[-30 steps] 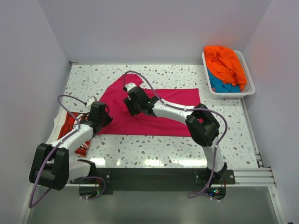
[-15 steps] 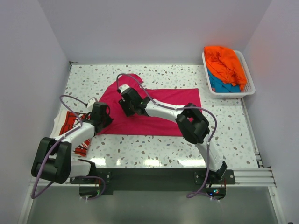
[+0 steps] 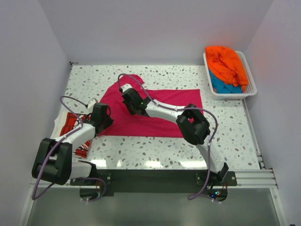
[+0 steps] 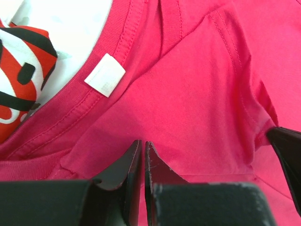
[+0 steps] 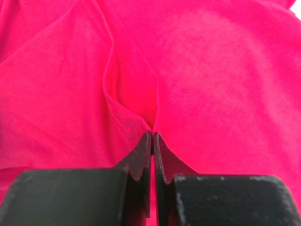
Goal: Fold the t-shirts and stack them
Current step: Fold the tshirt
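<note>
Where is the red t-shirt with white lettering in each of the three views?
Top external: the red t-shirt lies at the far left, beside the magenta-pink t-shirt.
Left wrist: upper left corner.
Right wrist: not in it.
Shared landmark: the magenta-pink t-shirt shows in all three views.

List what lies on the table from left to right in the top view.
red shirt → pink shirt → basket

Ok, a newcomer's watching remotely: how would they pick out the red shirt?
Find the speckled table, then its left edge. The red shirt lies there next to the magenta shirt; it alone carries white and black print.
</note>
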Controlling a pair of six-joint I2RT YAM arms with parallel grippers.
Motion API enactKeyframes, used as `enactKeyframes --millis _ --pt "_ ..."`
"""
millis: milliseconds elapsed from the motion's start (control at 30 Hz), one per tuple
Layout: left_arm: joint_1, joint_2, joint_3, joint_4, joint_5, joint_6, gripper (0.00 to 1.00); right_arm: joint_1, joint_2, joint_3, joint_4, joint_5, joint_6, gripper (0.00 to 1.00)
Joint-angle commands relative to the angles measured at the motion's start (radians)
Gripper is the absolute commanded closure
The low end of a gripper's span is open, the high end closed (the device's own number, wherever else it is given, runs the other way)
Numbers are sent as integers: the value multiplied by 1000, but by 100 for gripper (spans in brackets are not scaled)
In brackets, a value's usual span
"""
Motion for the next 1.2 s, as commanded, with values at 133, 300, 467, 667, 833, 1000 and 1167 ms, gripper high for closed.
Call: enactKeyframes --millis 133,300,467,667,833,1000,1167 --pt "24 1 0 40 -16 -3 89 -19 -6 15 -12 103 68 100" --pt "33 -1 -3 38 -10 3 90 -34 5 19 -37 119 113 100" --pt "44 -9 -2 38 -3 6 90 -41 1 10 -44 121 140 100" --pt "56 -25 55 34 25 2 89 -54 -36 -4 -50 101 150 59" --pt "61 -30 199 124 53 23 57 -148 -162 -44 -73 75 177 34" --pt "61 151 416 308 1 227 31 -313 -252 -105 -61 -58 208 34" --pt "64 517 793 282 75 481 25 -389 -306 -137 -41 -85 160 34"
